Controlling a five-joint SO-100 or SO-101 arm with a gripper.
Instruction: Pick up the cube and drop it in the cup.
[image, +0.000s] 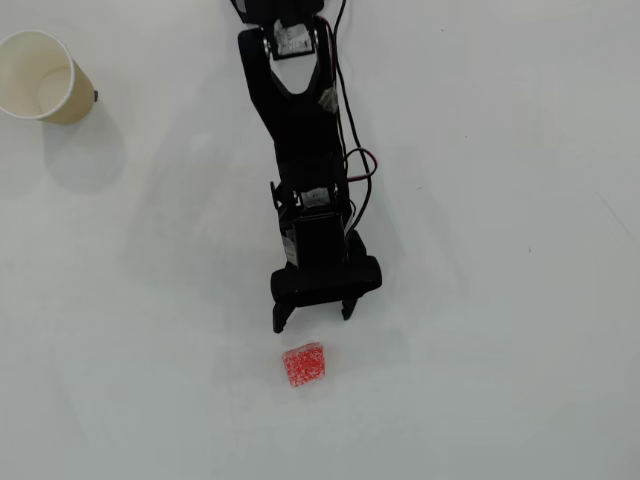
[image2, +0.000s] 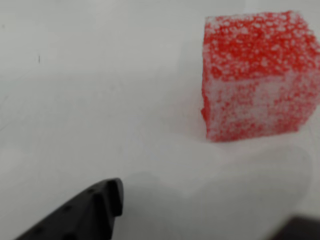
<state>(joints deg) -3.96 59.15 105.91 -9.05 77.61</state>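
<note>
On the white table (image: 520, 380), the small red speckled cube (image: 304, 364) lies ungrasped just beyond the black two-finger gripper (image: 313, 318), jaws apart. Grasp, carry and drop into the distant cream paper cup (image: 40, 75) all remain.

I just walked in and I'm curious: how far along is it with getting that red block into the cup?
Early days. The cube sits on the table, untouched. The gripper is open and hovers just short of it, so the approach looks nearly done. The wrist view shows the cube close ahead. Left: grasp, carry, drop. The cup stands empty, far off at upper left in the overhead view.
</note>
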